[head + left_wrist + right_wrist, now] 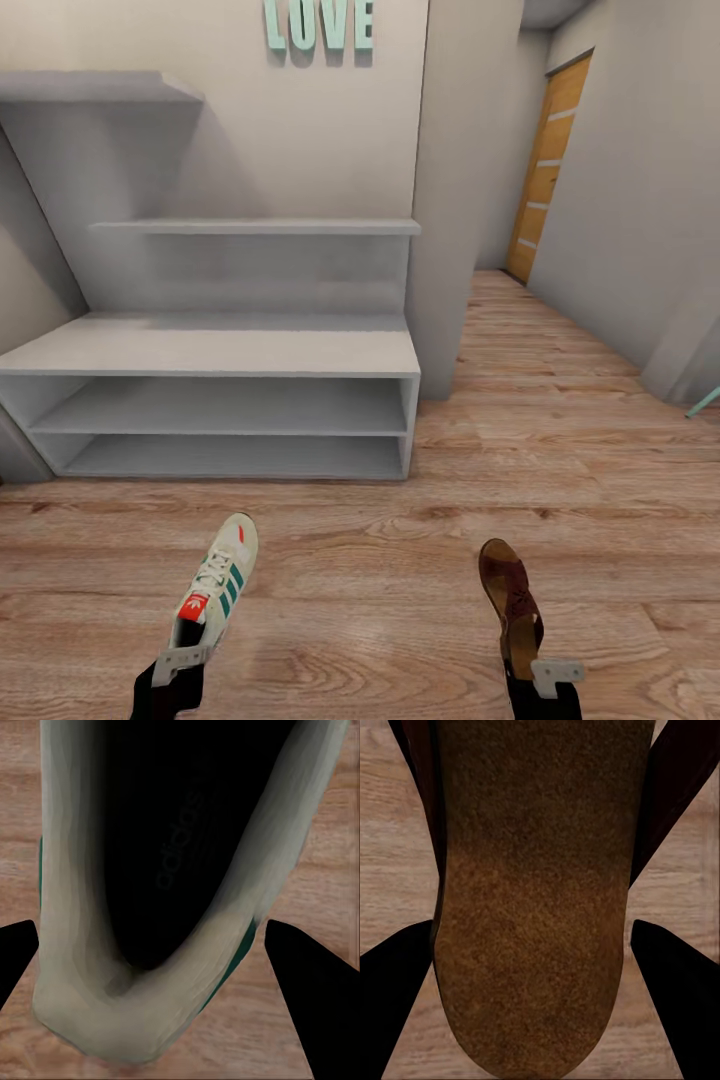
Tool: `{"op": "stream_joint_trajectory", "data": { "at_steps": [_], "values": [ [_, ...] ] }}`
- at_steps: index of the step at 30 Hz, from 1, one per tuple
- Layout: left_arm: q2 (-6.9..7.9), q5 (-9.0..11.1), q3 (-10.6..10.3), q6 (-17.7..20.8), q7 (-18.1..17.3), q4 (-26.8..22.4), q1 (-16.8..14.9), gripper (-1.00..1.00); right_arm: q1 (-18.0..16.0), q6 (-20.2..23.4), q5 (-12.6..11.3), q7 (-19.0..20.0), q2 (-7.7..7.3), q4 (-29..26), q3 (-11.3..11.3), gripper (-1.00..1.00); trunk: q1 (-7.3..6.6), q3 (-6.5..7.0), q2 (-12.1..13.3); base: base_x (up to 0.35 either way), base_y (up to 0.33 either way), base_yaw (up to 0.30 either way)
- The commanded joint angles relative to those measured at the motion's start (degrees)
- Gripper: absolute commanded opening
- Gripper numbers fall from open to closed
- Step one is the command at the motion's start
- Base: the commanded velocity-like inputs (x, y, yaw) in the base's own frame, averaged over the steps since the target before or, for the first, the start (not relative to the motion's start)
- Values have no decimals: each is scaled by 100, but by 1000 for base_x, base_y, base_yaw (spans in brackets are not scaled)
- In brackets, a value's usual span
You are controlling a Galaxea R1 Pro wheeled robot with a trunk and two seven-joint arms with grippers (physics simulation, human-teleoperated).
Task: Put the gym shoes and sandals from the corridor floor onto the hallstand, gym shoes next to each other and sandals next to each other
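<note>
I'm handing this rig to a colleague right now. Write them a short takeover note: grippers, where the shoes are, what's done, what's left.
Left gripper: shut on a gym shoe at its heel, toe pointing at the rack.
Right gripper: shut on a sandal at its heel.
Both are carried in front of the rack, over the floor.
Done: one of each picked up. Nothing is on the rack yet.
Left: place these two, leaving room beside each, then fetch the second gym shoe and second sandal and set each next to its mate.
</note>
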Motion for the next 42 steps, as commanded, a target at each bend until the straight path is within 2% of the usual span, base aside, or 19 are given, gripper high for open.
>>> {"op": "stream_joint_trajectory", "data": {
  "at_steps": [1, 2, 3, 5, 6, 9, 12, 14, 19, 24, 25, 29, 32, 33, 35, 36, 42],
  "values": [
    [-21, -48, -4, 195, -36, 5, -154, -100, -4, -13, 73, -28, -46, 4, -148, -100, -1, -5, -2, 0, 0, 0],
    [-27, -48, -34, 322, -33, 5, -224, -100, -4, -11, 73, -27, -68, 3, -239, -100, -1, -5, -2, 0, 0, 0],
    [-38, -46, -96, 606, -24, 4, -364, -100, -5, -9, 74, -27, -111, -3, -449, -100, -1, -5, -2, 0, 0, 0],
    [-50, -44, -158, 907, -14, 3, -516, -100, -5, -8, 77, -23, -154, -9, -682, -100, -1, -5, -2, 0, 0, 0],
    [-61, -40, -218, 1198, -5, 3, -676, -100, -5, -7, 78, -19, -201, -14, -918, -100, -1, -5, -2, 0, 0, 0],
    [-127, -38, -297, 1721, 10, 3, -1011, -100, -5, -4, 80, -8, -303, -19, -1306, -100, -1, -5, -2, 0, 0, 0],
    [-238, -43, -337, 2161, 41, 3, -1343, -100, -5, 0, 79, -3, -402, -26, -1513, -100, -1, -5, -2, 0, 0, 0],
    [-292, -43, -346, 2365, 99, 4, -1504, -100, -5, 1, 78, -2, -435, -30, -1566, -100, -1, -5, -2, 0, 0, 0],
    [-447, -33, -355, 3227, 557, 10, -2117, -100, -5, 8, 80, 0, -481, -104, -1643, -100, -1, -5, -2, 0, 0, 0],
    [-515, -31, -359, 3731, 705, 16, -2460, -100, -5, 18, 84, 1, -487, -173, -1654, -100, -1, -5, -2, 0, 0, 0],
    [-569, -31, -362, 3874, 739, 19, -2591, -100, -5, 20, 88, 1, -488, -192, -1657, -100, -1, -5, -2, 0, 0, 0],
    [-639, -31, -372, 3938, 714, 13, -2670, -100, -5, 21, 93, 1, -489, -204, -1656, -100, -1, -5, -2, 0, 0, 0],
    [-648, -34, -512, 3966, 688, -4, -2684, -100, -5, 21, 98, 1, -483, -226, -1651, -100, -1, -5, -2, 0, 0, 0],
    [-661, -33, -643, 3994, 707, -40, -2689, -100, -5, 29, 99, 1, -482, -308, -1652, -100, 21, -27, -42, 0, 0, 0],
    [-695, -29, -730, 4005, 724, -82, -2718, -100, -5, 34, 99, 1, -481, -352, -1656, -100, 65, -75, -122, 0, 0, 0],
    [-715, -15, -763, 4054, 733, -100, -2978, -100, -5, 32, 99, 1, -481, -371, -1658, -100, 87, -102, -162, 0, 0, 0],
    [-717, -18, -767, 4324, 741, -102, -3204, -100, -5, 30, 99, 1, -480, -407, -1658, -100, 219, -263, -403, 0, 0, 0]
  ]
}}
